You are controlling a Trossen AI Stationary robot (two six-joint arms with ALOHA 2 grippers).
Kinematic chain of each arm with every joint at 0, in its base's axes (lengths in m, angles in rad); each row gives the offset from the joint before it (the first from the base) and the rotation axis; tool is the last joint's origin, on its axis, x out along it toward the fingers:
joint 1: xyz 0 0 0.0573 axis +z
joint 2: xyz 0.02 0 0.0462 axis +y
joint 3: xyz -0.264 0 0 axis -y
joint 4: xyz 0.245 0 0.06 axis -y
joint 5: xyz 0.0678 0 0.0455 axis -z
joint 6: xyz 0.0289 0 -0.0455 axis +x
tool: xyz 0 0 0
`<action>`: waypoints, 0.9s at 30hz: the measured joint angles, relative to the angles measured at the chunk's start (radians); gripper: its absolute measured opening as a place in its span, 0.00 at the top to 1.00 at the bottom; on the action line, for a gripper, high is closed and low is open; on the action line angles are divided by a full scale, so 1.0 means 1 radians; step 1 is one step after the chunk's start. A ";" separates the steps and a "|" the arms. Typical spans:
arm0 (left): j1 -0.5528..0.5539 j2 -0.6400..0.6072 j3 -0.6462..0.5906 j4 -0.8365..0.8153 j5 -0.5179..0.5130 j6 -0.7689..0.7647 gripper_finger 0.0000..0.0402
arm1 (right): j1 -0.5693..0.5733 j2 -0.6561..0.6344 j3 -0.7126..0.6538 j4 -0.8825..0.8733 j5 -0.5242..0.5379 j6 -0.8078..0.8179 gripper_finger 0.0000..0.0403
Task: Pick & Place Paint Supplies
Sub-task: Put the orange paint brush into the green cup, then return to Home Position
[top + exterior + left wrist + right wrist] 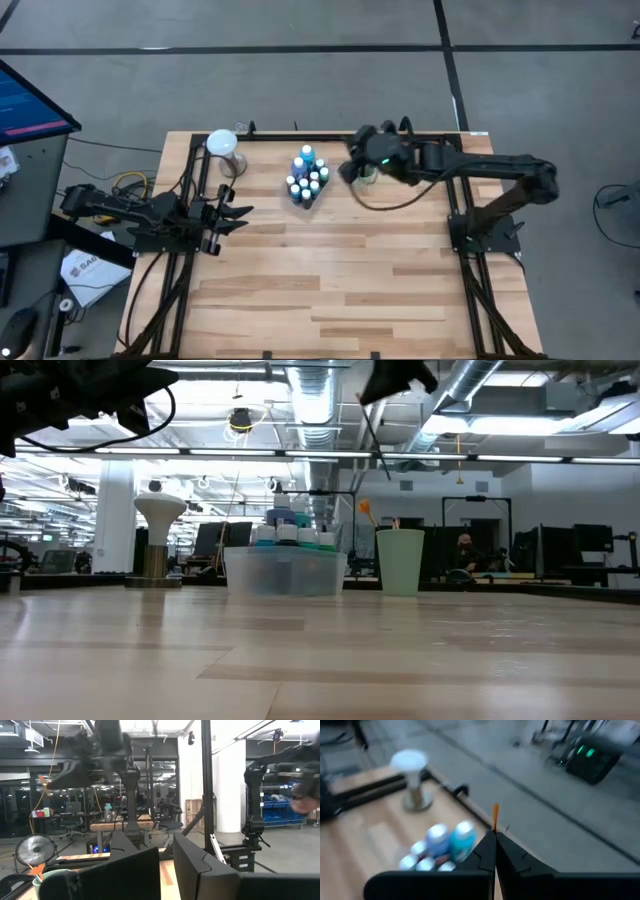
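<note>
bare butcher-block table (320, 660) fills the low view's foreground; everything else sits at the far edge.

right gripper (494, 836) is raised above the green cup (400, 561), fingers pinched together on a thin orange-tipped brush (495, 816). in the right wrist view the orange tip pokes out just past the closed fingertips. in the low view a dark brush shaft (372, 432) slants down from the gripper toward the cup, its lower end clear of the rim. another orange tip (365, 507) shows beside the cup rim; cannot tell if it stands inside the cup.

clear plastic tray (285, 572) sits just beside the cup, near the far edge at mid-table. it holds the small white-capped paint bottles (308, 186) packed close, with 2 taller blue bottles (451, 840) at one end.

white-topped stand (223, 147) is at the far left corner, apart from the tray.

left gripper (240, 216) waits raised at the left side of the table, fingers closed, holding nothing, well apart from the supplies.
</note>
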 joint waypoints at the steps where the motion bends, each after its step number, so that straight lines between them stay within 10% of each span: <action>1: 0.000 0.000 0.000 0.000 0.000 0.000 1.00 | -0.024 -0.037 -0.058 0.065 -0.003 -0.033 1.00; 14: 0.000 0.000 0.000 0.000 0.000 0.000 1.00 | -0.237 -0.249 -0.613 0.527 -0.128 -0.084 1.00; 27: 0.000 0.000 0.000 0.000 0.000 0.000 1.00 | -0.254 -0.245 -0.704 0.520 -0.201 -0.014 0.93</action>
